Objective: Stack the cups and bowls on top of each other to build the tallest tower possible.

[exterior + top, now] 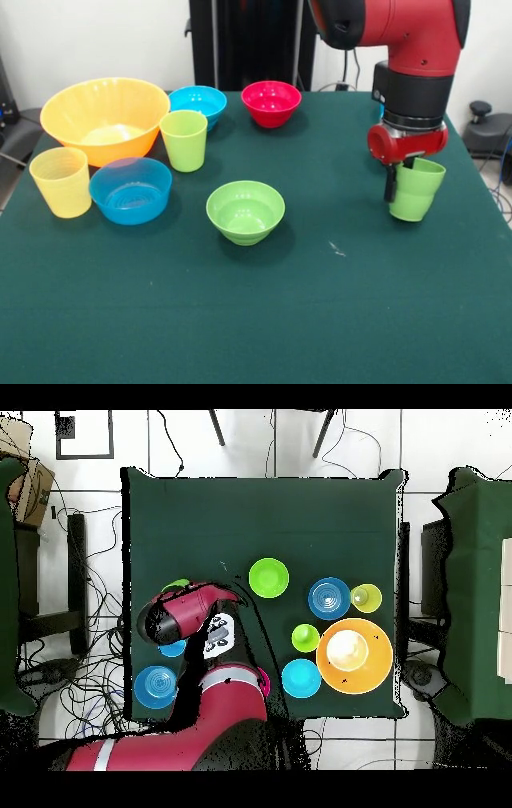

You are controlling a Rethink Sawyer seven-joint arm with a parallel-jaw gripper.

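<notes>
Broadly, the dark green desk (264, 320) carries everything, and the red and black arm (408, 48) comes down over its right side in the front view. Biggest of the pieces is the yellow-orange bowl (104, 116) at the left, with a sky blue bowl (198, 102) just beside it and a red bowl (271, 102) further along the far edge. Nearer the camera sits a wider blue bowl (130, 190), touching or nearly touching the pale yellow cup (62, 182) at its left. A green bowl (245, 210) stands alone near the middle of the desk, upright and empty, well apart from the arm. The yellow-green cup (184, 140) stands upright between the yellow-orange bowl and the sky blue bowl's front. The hand (402, 180) grips the green stepped cup (416, 190) by its rim, one dark finger (390, 184) outside the wall, the cup slightly tilted at the desk's right side; whether its base touches the cloth I cannot tell. Overhead, two more sky blue pieces (155, 684) show beside the arm.
</notes>
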